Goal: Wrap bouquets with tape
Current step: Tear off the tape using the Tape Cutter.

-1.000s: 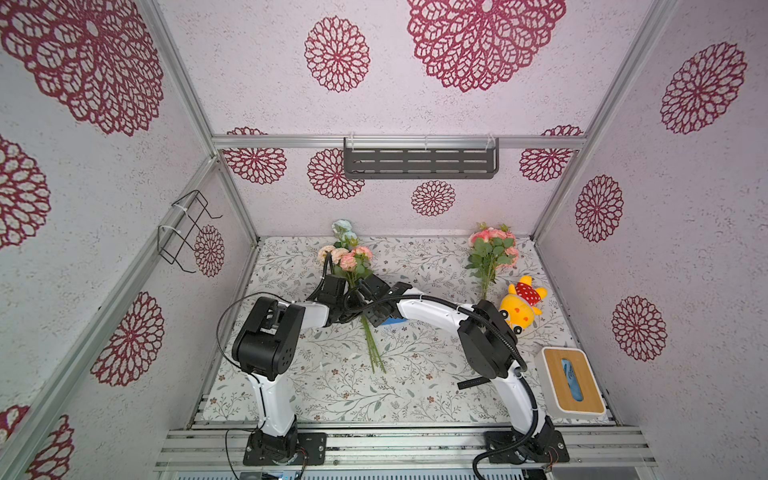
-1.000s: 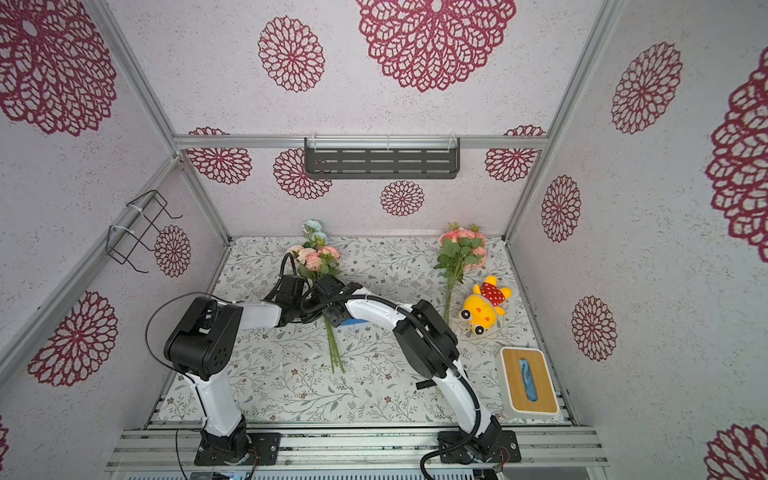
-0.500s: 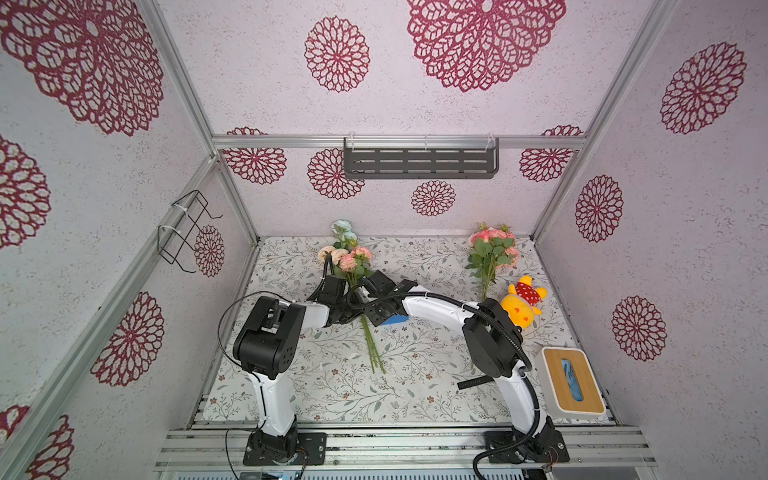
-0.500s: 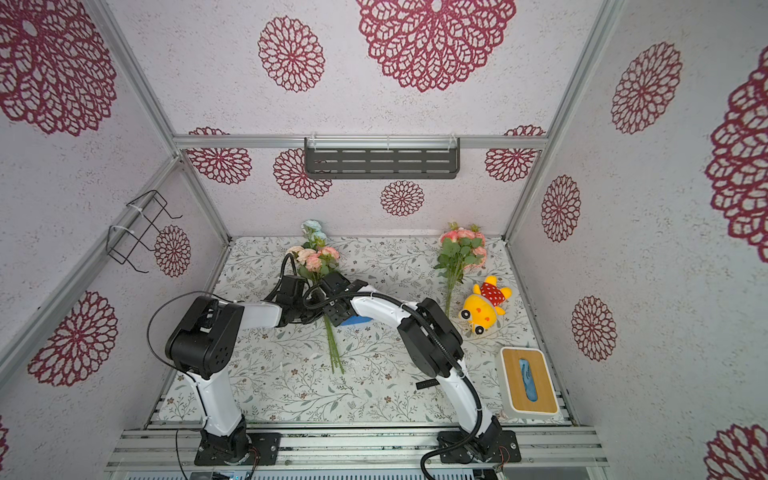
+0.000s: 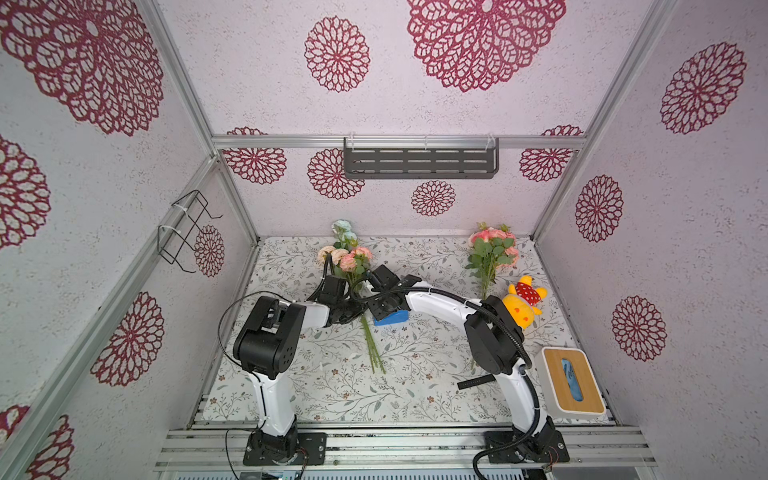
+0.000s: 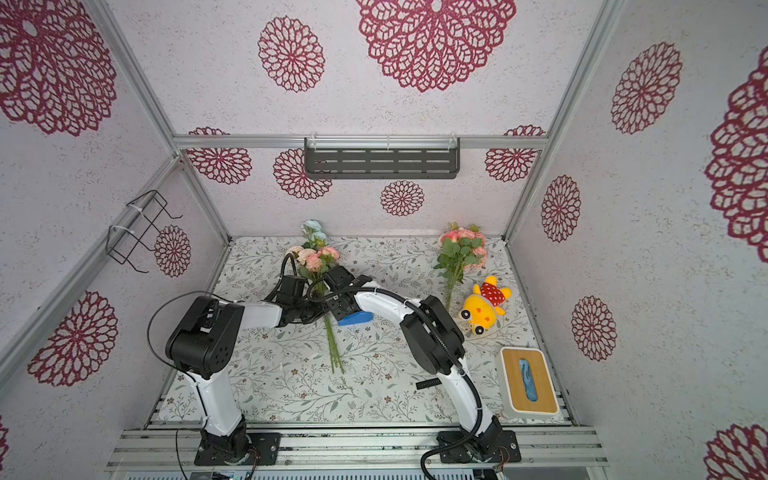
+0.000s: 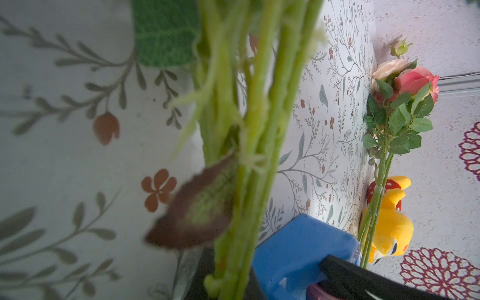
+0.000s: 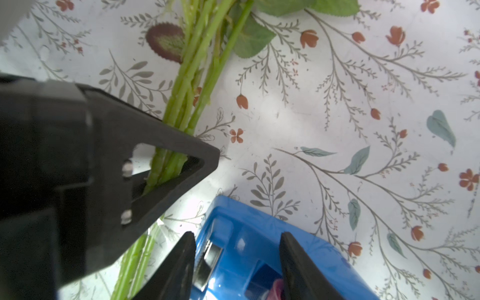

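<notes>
Clamping the stems [image 5: 371,345] of the blue-topped bouquet [image 5: 347,259], the left gripper [image 5: 353,309] has its jaws closed tight on the bundle just below the leaves, midway across the worktop [image 5: 415,390] and nearer its back edge. The bundle's long axis runs from the blooms at the back edge toward the front edge, with the bare stem ends lying free on the surface. The tape dispenser [image 5: 390,319] sits just beside the stems on the right arm's side. The right gripper [image 8: 237,235] straddles it with its jaws part open, not yet gripping it. The next move likely turns on drawing tape crosswise over the stems, so the dispenser has to travel across that axis toward the left jaws. The right arm is the nearer one for this. A second bouquet [image 5: 492,253] waits near the back right corner.
</notes>
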